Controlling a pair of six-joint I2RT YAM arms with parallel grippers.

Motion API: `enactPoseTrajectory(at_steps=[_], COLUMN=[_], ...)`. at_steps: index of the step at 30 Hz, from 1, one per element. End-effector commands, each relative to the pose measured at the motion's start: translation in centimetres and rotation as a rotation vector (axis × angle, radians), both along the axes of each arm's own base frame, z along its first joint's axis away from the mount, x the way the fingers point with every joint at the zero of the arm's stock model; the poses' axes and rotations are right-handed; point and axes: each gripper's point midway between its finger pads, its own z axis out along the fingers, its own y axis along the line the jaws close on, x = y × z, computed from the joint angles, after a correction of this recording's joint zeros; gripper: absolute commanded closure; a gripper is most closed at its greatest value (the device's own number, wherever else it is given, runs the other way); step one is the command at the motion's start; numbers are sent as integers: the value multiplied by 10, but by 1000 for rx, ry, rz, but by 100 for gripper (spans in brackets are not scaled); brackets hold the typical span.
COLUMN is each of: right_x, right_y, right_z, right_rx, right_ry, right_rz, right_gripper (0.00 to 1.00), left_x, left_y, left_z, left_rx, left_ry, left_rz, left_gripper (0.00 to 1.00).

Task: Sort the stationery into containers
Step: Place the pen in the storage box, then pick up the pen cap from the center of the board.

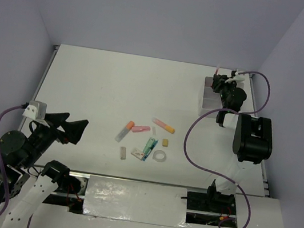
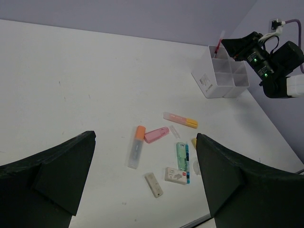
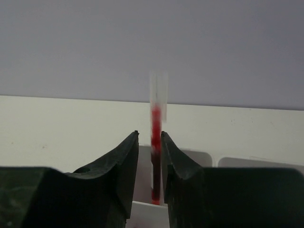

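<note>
My right pincer (image 3: 149, 137) hangs over the white trays (image 2: 214, 84) at the far right corner of the bench (image 1: 99, 82). Its jaws are narrowly parted, with the thin red pen (image 3: 156, 124) upright between them. The pen is blurred, so I cannot tell whether it is pinched. My worry is that its tip looks close to a compartment wall. It could land on the rim and topple out, or snag a finger as I lift. My left pincer (image 1: 75, 122) is spread wide and empty.

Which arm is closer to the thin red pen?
Right. The right gripper has the red pen between its fingers over the containers; the left gripper sits far off near the table's left edge.
</note>
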Motion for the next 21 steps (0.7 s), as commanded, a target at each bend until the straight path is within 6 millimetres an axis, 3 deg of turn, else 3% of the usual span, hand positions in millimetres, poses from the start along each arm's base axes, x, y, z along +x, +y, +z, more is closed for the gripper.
enactPoseTrajectory(at_steps=[1,9,12,13,15,17,18,19,20,21], right_x=[1,-7,-23,-30,-38,-46,-47,-52,-55,-57], right_y=[-5,-7,-4,-3,-2,10,11,30,36,38], right_z=[15,18,42,60,71,90,94,102,107,86], right_rx=[-15,-1,24,37,86,97,96,85,87,85], right_ry=[-61,-87,-159,-190,-188,-173,-154,-113,-93,27], right_rz=[-13,-26,-22,-17,-33,-27,-50,-29,-28,-57], right_gripper=[67,56,51,49,46,42,36,32,24,22], left_x=[-3,-5,-3,-2,2,6,8,12,14,16], left_y=[0,0,0,1,5,8,9,10,13,14], left_z=[15,16,15,14,13,9,9,5,3,1], left_rx=[-8,-14,-14,-12,-16,-18,-19,-18,-19,-17], left_ry=[-72,-78,-70,-63,-50,-23,-15,7,25,35], left_rz=[-9,-9,-10,-1,29,55,65,79,103,112], left_gripper=[1,1,1,1,1,1,1,1,1,1])
